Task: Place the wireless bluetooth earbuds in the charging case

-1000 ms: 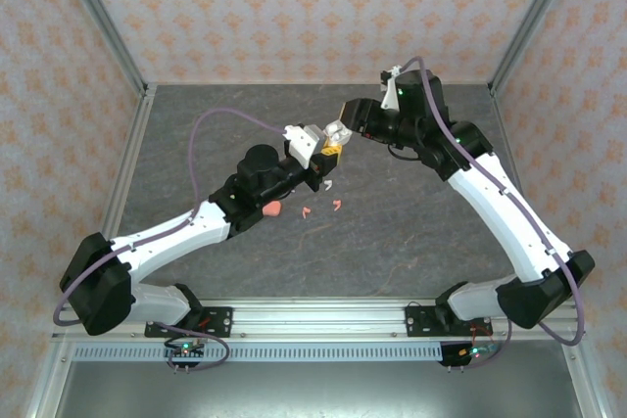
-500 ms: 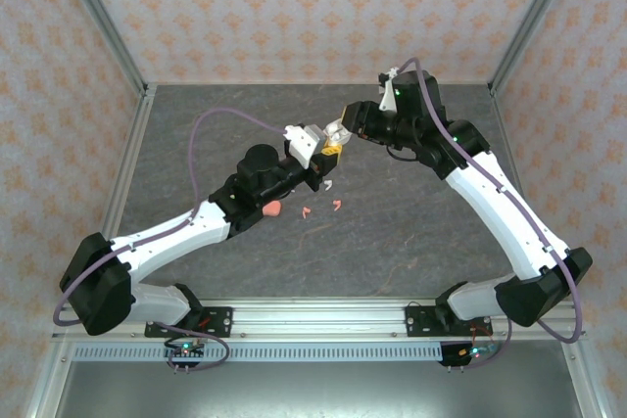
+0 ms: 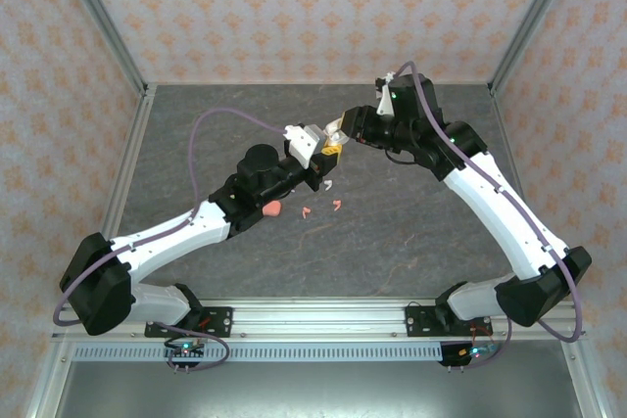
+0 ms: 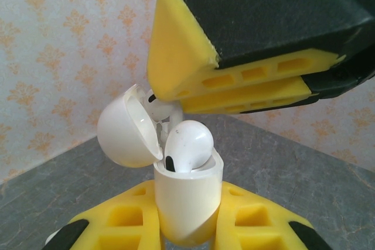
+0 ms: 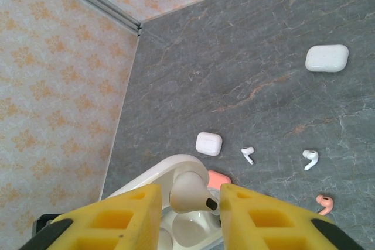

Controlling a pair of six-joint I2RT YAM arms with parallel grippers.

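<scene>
1. Left gripper (image 4: pixel 186 229) is clamped on the base of the open white pebble-shaped plastic charging case (image 4: pixel 186 203). The case is held upright above the grey table (image 5: pixel 263 103), lid (image 4: pixel 126 127) hinged back.
2. White stemmed plastic earbud (image 4: pixel 188 144) sits in the near socket, stem down, long axis upright. Its head is proud of the rim, so it looks not fully seated.
3. Right gripper (image 5: pixel 190 196) is at the other white bud, by the open lid, jaws about a bud-head apart. Can't tell if it's gripping or just framing the head.
4. Right arm is nearest; the move runs straight down the socket axis.
5. Second white bud (image 4: pixel 157 109) is out of its socket, between the right gripper's fingers.
6. Loose on the table: two white earbuds (image 5: pixel 248 155) (image 5: pixel 310 159), two salmon-red earbuds (image 5: pixel 325 203), two shut white cases (image 5: pixel 327 58) (image 5: pixel 208 143).
</scene>
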